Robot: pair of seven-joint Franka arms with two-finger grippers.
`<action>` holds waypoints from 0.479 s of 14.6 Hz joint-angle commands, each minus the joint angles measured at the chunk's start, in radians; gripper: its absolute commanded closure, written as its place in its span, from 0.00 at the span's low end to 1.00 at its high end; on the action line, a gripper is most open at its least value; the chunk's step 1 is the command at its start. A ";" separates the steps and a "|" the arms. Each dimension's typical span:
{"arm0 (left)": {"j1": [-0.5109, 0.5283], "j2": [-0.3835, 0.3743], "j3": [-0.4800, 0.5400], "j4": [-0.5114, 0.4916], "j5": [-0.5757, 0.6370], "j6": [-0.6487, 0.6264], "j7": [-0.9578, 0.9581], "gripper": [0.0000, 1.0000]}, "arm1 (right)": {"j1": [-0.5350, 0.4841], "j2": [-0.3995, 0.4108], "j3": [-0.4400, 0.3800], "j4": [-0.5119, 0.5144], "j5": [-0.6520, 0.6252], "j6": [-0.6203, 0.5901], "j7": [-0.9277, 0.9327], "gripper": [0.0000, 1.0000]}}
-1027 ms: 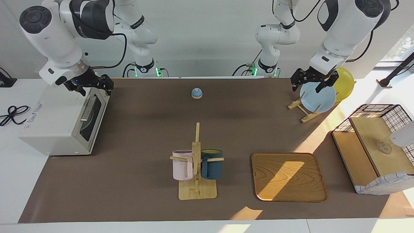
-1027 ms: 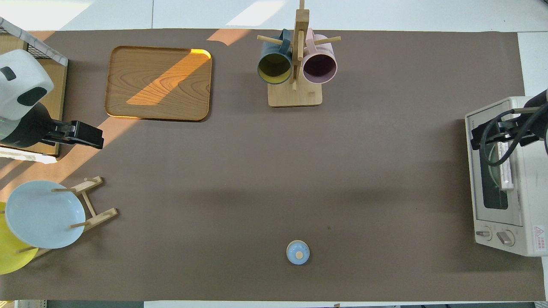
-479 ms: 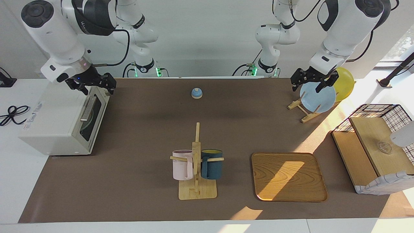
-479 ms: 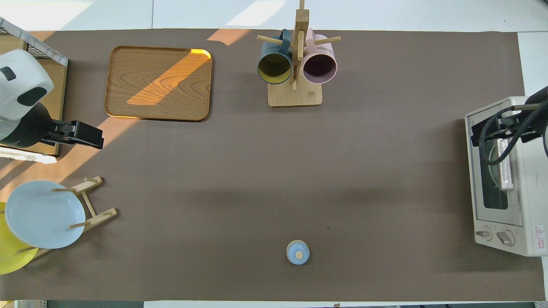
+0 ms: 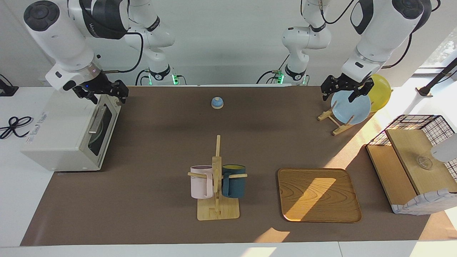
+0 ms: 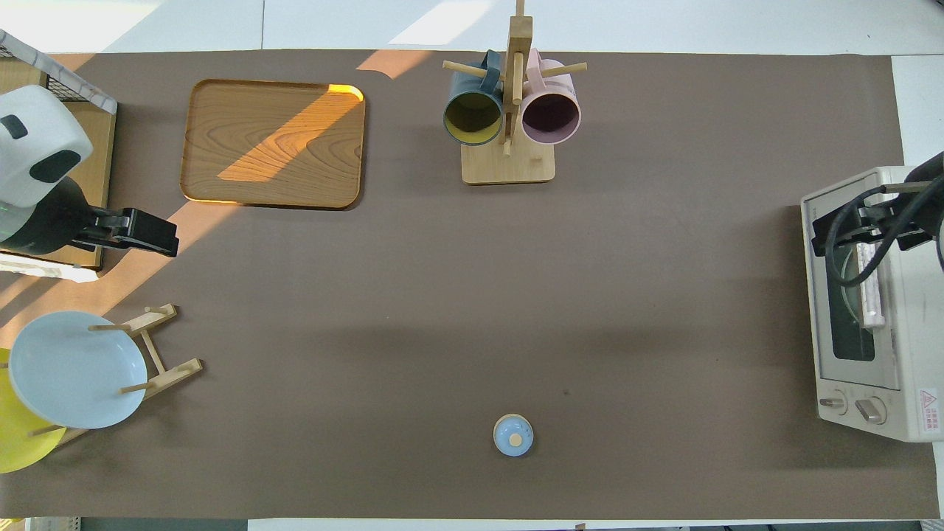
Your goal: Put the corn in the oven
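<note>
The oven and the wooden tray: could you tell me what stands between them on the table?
Only the mug rack with its two mugs stands between the oven and the wooden tray, as the facing view shows.

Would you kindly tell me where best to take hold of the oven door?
Grip the metal bar handle at its middle, coming from above and in front of the oven: the bar stands off the closed door near its top edge.

Bright, sharp views, slanting sun patches, soft shadows
</note>
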 commanded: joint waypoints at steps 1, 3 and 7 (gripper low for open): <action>0.012 -0.014 -0.008 -0.013 0.010 0.009 0.011 0.00 | 0.006 -0.040 -0.012 -0.040 0.024 0.003 0.022 0.00; 0.012 -0.014 -0.008 -0.013 0.010 0.009 0.011 0.00 | 0.004 -0.034 -0.012 -0.030 0.026 0.006 0.022 0.00; 0.012 -0.014 -0.008 -0.013 0.010 0.009 0.011 0.00 | 0.003 -0.034 -0.010 -0.024 0.032 0.007 0.021 0.00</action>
